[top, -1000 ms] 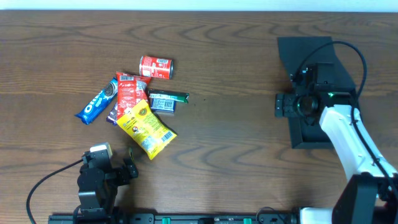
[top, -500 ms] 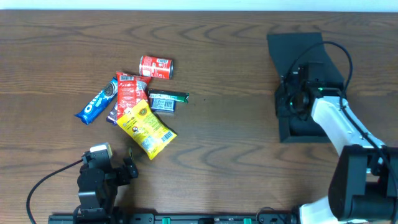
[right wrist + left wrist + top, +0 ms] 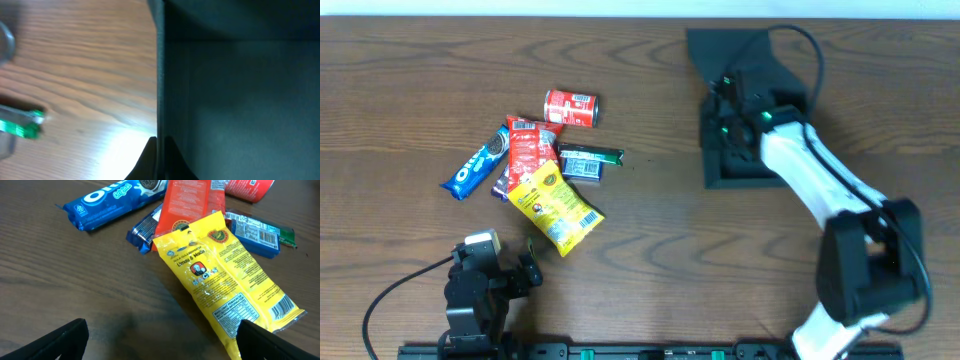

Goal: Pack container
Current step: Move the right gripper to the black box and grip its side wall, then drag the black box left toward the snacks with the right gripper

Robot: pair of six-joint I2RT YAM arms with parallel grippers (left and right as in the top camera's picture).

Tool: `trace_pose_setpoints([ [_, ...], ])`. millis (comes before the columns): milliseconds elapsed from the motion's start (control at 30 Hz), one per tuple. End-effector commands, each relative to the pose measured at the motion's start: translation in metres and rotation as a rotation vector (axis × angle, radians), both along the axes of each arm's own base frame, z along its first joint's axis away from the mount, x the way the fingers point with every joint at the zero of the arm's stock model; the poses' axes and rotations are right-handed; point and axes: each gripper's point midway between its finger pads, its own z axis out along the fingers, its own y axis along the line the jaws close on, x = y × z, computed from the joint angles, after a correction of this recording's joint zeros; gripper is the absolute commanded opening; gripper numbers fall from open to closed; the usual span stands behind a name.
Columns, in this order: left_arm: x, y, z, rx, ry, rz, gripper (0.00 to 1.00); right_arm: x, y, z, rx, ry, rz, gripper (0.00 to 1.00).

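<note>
Pinching the left wall of the black container (image 3: 745, 50), upper right of centre on the desk (image 3: 660, 250), your right end effector (image 3: 157, 155) is clamped; your left end effector (image 3: 160, 345) gapes open near the yellow snack packet (image 3: 225, 285).

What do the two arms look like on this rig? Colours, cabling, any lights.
The right arm has white links between black joints and a black base. A loose black cable arches over it, and green lights glow near the wrist. The left arm is all black with a pale cream block on top. Its fingers are plain matte black wedges.
</note>
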Motion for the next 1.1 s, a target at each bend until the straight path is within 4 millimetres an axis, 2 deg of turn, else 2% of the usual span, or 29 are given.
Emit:
trace_pose_setpoints([
  [0,-0.001,0.002,-0.003,0.005,0.007,0.01,0.96,0.015,0.038,0.006,0.059,0.024,-0.022,0.02],
  [167,-0.001,0.002,-0.003,0.005,0.007,0.01,0.96,0.025,0.087,0.005,0.037,0.032,-0.031,0.02],
  [367,-0.001,0.002,-0.003,0.005,0.007,0.01,0.96,0.014,0.132,-0.006,0.056,0.079,-0.043,0.01],
  [700,-0.001,0.002,-0.003,0.005,0.007,0.01,0.96,-0.001,0.155,-0.012,0.061,0.091,-0.089,0.02],
  [933,-0.001,0.002,-0.003,0.005,0.007,0.01,0.95,-0.002,0.154,-0.013,0.027,0.074,-0.094,0.02],
  [967,-0.001,0.002,-0.003,0.005,0.007,0.01,0.95,-0.002,0.154,-0.013,0.026,0.074,-0.093,0.14],
  [1000,-0.001,0.002,-0.003,0.005,0.007,0.01,0.95,-0.002,0.154,-0.013,0.024,0.074,-0.09,0.44],
  [1033,-0.001,0.002,-0.003,0.005,0.007,0.01,0.95,-0.002,0.154,-0.013,0.02,0.072,-0.08,0.84],
  [1067,-0.001,0.002,-0.003,0.005,0.007,0.01,0.95,-0.003,0.153,-0.013,0.014,0.073,-0.074,0.99],
])
